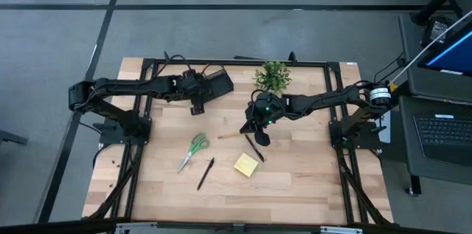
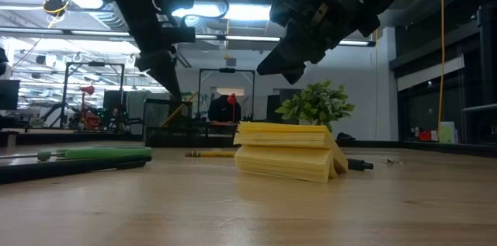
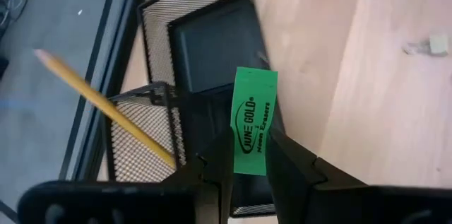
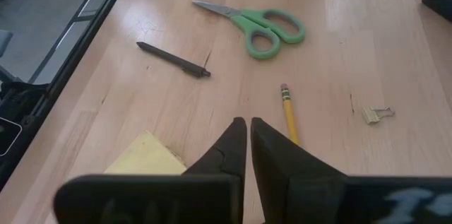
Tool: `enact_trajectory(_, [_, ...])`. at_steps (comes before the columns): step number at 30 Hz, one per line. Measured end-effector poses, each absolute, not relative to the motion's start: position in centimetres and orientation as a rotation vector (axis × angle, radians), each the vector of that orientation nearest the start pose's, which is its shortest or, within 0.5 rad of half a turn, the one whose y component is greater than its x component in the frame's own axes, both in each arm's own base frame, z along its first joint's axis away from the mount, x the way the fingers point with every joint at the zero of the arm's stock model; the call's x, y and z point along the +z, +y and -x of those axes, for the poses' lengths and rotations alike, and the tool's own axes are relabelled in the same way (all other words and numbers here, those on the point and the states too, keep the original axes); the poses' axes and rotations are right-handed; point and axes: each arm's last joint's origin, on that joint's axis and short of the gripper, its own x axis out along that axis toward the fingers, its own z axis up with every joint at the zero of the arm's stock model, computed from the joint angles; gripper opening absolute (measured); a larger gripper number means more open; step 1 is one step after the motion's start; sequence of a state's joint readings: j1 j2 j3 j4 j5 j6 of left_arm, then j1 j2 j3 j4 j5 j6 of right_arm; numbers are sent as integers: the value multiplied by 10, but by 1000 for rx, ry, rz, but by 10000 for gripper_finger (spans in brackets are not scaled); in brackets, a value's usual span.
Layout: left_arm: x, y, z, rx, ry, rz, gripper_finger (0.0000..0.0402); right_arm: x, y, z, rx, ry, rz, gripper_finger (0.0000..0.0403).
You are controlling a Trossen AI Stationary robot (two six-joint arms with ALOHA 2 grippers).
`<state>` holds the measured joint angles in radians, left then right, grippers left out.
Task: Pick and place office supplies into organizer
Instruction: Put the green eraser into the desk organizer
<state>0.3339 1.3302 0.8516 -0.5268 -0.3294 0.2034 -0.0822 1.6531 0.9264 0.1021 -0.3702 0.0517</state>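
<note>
The left gripper [image 3: 251, 157] hangs over the organizer [image 1: 215, 84] at the back left of the desk [image 1: 295, 182], its jaws pinching a small green block [image 3: 253, 121]. The block's long axis runs straight out from the fingers, over the organizer's mesh wall. A wooden pencil [image 3: 106, 107] stands slanted in one mesh compartment, its point up and leaning out over the rim.

The right gripper [image 1: 259, 126] hovers near the middle of the desk, just in front of the small potted plant [image 1: 273, 76], with its jaws pressed together and holding nothing. Just beside its fingers lies a second pencil [image 4: 288, 114]; in the high view its long axis runs nearly left to right. A small binder clip [image 4: 377, 114] lies near that pencil.

The green-handled scissors [image 1: 194, 150] lie left of centre, long axis diagonal, blades pointing to the front left and handles to the back right. A black pen [image 1: 205, 173] lies just in front of them, also diagonal along much the same line. The yellow sticky-note pad [image 1: 246, 164] sits right of the pen, turned corner-on, and another black pen [image 1: 255, 148] lies just behind it, running diagonally from back left to front right.
</note>
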Motion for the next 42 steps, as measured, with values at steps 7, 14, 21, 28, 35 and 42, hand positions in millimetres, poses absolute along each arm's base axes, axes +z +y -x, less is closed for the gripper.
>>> enact_trajectory(7, [220, 100, -233, 525, 1081, -146, 68, 193, -18, -341, 263, 619, -190, 26])
enact_trajectory(14, [203, 103, -227, 513, 1072, -100, 68, 193, -18, -341, 262, 619, -190, 26])
enact_trajectory(21, [191, 111, -219, 576, 1063, -33, 68, 193, -18, -341, 261, 619, -190, 26])
enact_trajectory(28, [192, 117, -218, 611, 1026, 23, 68, 193, -18, -341, 261, 618, -189, 26])
enact_trajectory(35, [192, 116, -218, 604, 1019, 60, 69, 193, -18, -341, 261, 618, -189, 26])
enact_trajectory(42, [192, 116, -218, 618, 1014, 80, 69, 193, -18, -341, 261, 618, -188, 26])
